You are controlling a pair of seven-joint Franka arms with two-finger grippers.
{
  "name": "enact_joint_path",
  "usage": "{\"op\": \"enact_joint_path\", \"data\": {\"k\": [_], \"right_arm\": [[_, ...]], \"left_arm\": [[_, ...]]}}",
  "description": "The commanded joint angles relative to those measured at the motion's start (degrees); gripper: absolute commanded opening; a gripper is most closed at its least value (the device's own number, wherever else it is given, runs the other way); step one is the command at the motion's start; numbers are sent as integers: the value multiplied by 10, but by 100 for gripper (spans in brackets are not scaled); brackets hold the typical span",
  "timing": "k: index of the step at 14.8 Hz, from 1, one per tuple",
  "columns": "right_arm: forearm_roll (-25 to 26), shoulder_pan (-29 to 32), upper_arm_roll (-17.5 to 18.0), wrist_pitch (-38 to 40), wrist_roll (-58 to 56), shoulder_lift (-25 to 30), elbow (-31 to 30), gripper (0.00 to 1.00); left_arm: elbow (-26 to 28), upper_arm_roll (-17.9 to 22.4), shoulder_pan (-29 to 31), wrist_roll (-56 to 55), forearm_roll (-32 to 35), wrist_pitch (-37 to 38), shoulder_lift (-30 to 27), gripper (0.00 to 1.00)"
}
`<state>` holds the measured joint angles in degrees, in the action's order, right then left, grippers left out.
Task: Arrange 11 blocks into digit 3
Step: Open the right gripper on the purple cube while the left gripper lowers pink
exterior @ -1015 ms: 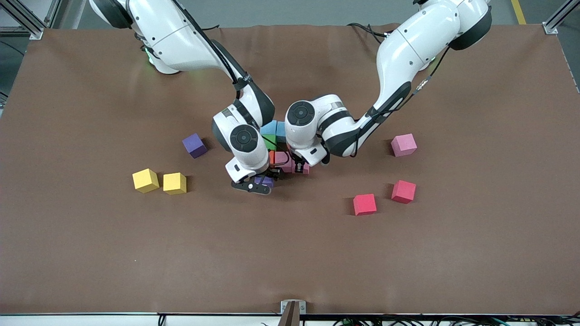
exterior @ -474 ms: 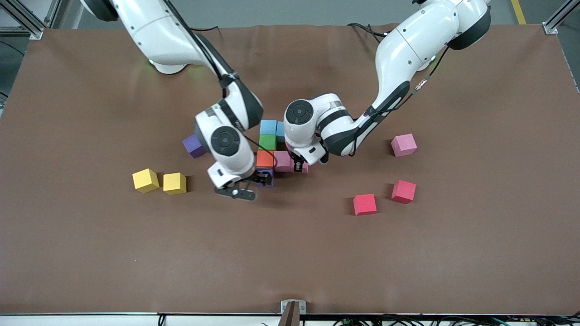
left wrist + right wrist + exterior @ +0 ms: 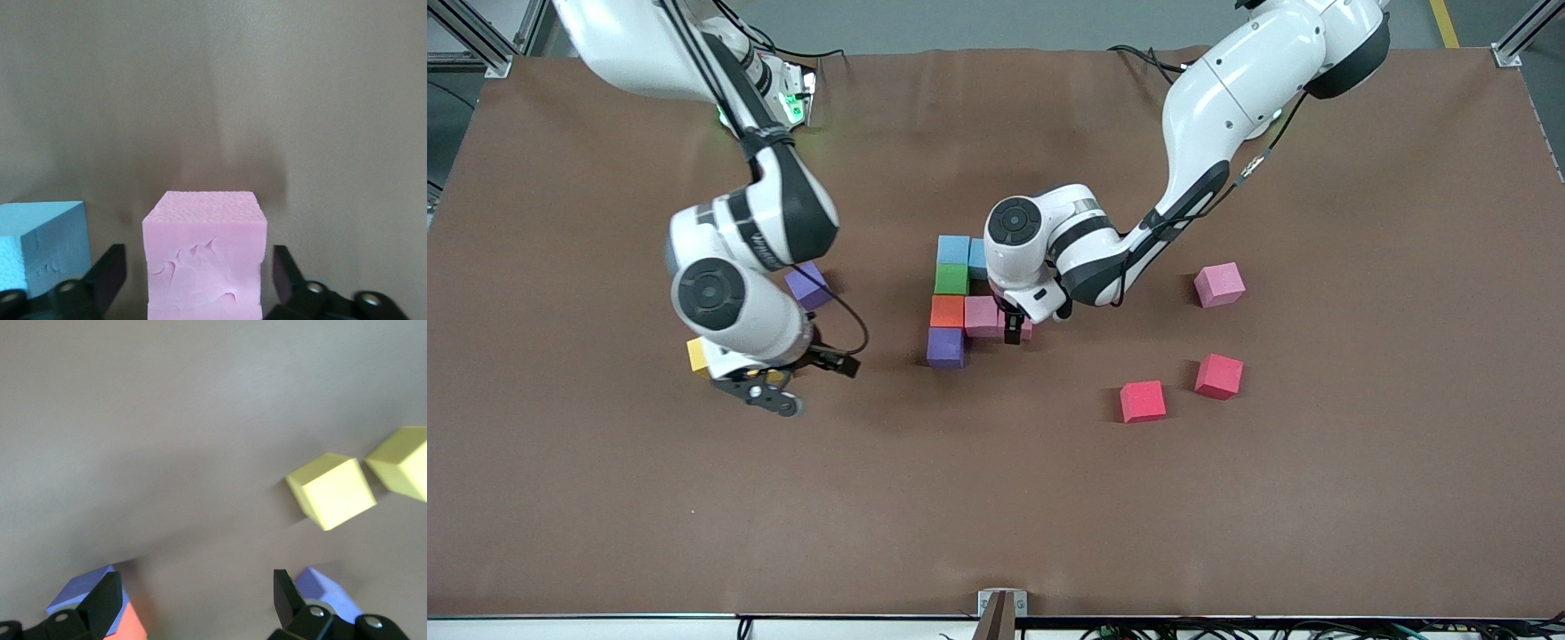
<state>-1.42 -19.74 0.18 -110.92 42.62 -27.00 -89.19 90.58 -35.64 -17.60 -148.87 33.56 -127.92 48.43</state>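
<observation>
At mid-tabletop (image 3: 1316, 533), the partly built digit 3 (image 3: 957, 299): a column of touching blocks, running toward the front camera as light blue block (image 3: 953, 250), green block (image 3: 951, 279), orange block (image 3: 947, 311) and purple block (image 3: 945, 347). Beside the light blue one, toward the left arm's end, a second light blue block (image 3: 978, 258), half hidden under the left arm. Beside the orange one, on the same side, a pink block (image 3: 981, 316), and touching that, a second pink block (image 3: 1026, 332), mostly covered from the front camera.

Down around that second pink block, the left gripper (image 3: 1014, 331), fingers (image 3: 110, 275) spread to either side, a thin gap on each flank, so no clamp on the foam. In the left wrist view, that same pink block square between the fingers, resting on the tabletop, a light blue cube just beside it.

Over the yellow cubes (image 3: 696, 354), toward the right arm's end, the right gripper (image 3: 769, 393), raised, fingers apart, nothing between them. Only a corner of one yellow cube and slivers of the other showing from the front camera under it; both in the right wrist view.

Loose on the tabletop: a spare purple block (image 3: 809, 283) near the right arm's wrist; a spare pink block (image 3: 1219, 284) well toward the left arm's end; two red blocks (image 3: 1143, 401), near each other and nearer the front camera than the spare pink.
</observation>
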Motion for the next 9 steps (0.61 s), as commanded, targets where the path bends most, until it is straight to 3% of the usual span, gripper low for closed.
{"op": "enact_joint_path", "data": {"k": [1,5,9], "right_arm": [[1,22,9,14,2,44,-46,100],[2,37,7,-8,18,116,-166,100],[2,33,9,-135,99,207,-346,100]], "left_arm": [[6,0,5,-6,5,-3,-17,100],[8,-14,12,-5,-2,14,-49,100],[14,-88,77,12,-2,76,-62,100]]}}
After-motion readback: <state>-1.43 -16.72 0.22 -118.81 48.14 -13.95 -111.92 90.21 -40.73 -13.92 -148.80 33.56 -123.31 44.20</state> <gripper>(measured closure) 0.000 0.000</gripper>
